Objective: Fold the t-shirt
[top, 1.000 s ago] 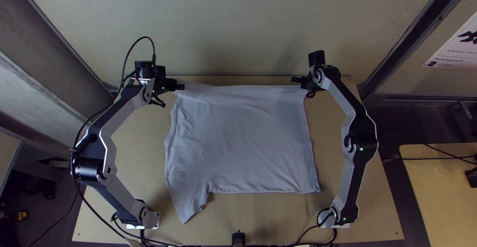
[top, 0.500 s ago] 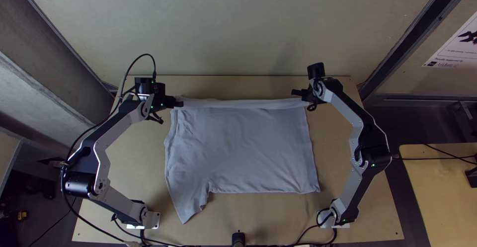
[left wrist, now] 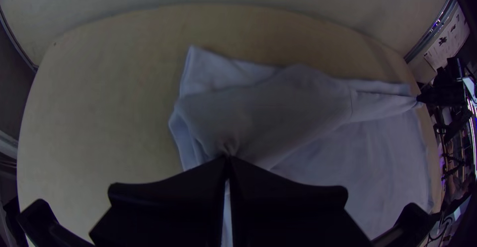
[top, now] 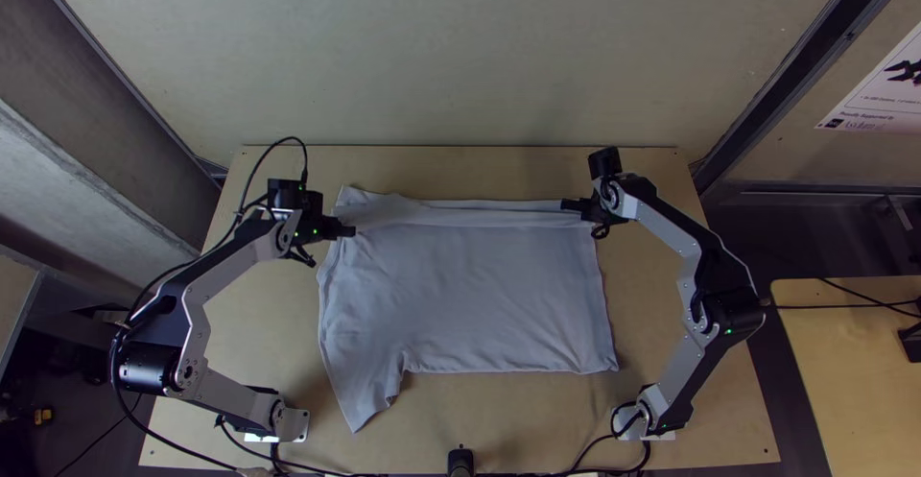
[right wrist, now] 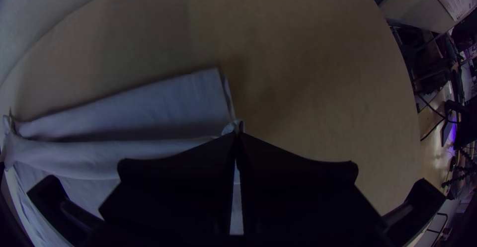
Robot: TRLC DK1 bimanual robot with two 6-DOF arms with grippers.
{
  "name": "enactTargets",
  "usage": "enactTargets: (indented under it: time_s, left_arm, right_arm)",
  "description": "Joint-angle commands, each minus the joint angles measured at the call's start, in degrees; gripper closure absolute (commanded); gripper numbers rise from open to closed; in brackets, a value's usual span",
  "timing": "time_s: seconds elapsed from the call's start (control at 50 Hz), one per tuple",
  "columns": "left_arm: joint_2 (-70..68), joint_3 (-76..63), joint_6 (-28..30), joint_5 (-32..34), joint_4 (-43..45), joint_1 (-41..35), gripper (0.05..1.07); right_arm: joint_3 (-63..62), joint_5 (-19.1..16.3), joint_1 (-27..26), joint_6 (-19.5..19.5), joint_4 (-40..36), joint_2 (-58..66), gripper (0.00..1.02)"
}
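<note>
T-shirt point(top: 460, 290) lies spread, far strip turned over. My left gripper point(top: 351, 231) and right gripper point(top: 565, 205) pinch that strip's ends.

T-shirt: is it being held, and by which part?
The T-shirt is held by its turned-over far strip: one end in the left gripper, the other in the right gripper.

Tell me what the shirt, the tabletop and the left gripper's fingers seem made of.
Shirt: matte, thin pale fabric, likely cotton jersey, going by its fine wrinkles and limp folds.
Tabletop: smooth wooden board by its tan colour, perhaps plywood.
Fingers: dull, evenly black without metallic glint, so probably plastic; coated metal is possible.
</note>
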Motion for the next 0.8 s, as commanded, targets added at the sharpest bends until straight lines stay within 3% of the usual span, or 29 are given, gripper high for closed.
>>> enactTargets:
  time_s: [0.0, 0.04, 0.16, 0.22, 0.3, 0.34, 0.6, 0.78]
  left_arm:
    - [0.4, -3.0, -0.1, 0.2, 1.1, -0.1, 1.04]
    - [0.5, -3.1, -0.7, 0.1, 1.1, 0.1, 0.99]
    - [-1.2, -3.4, -1.1, 0.2, 0.4, 1.4, 0.54]
    - [-3.2, -3.0, -1.0, 0.2, -1.1, 2.2, 0.37]
    - [-5.1, -0.9, -0.6, 0.3, -7.1, 3.2, 0.20]
    - [-5.6, 1.0, 0.0, 0.6, -11.3, 3.5, 0.16]
    - [-13.5, 8.1, 5.8, 2.1, -29.6, 3.4, 0.12]
    - [-19.8, 9.0, 6.4, 2.0, -38.6, -0.1, 0.10]
  right_arm:
    - [-3.6, 0.7, -0.2, -0.2, 0.8, -3.5, 1.00]
    - [-4.4, 0.7, -0.5, -0.2, 0.7, -3.6, 0.89]
    - [-7.7, 0.7, -0.7, -0.5, 0.0, -6.7, 0.48]
    - [-9.5, 0.7, -1.3, -0.7, 0.0, -9.6, 0.33]
    - [-11.7, 0.7, -2.1, -1.1, 0.0, -13.8, 0.11]
    - [-12.5, 0.7, -2.2, -1.2, -0.1, -16.2, 0.04]
    - [-13.5, -0.1, -2.5, -1.5, -10.3, -27.4, 0.04]
    - [-13.4, -0.2, -2.4, -1.7, -16.8, -31.9, 0.04]
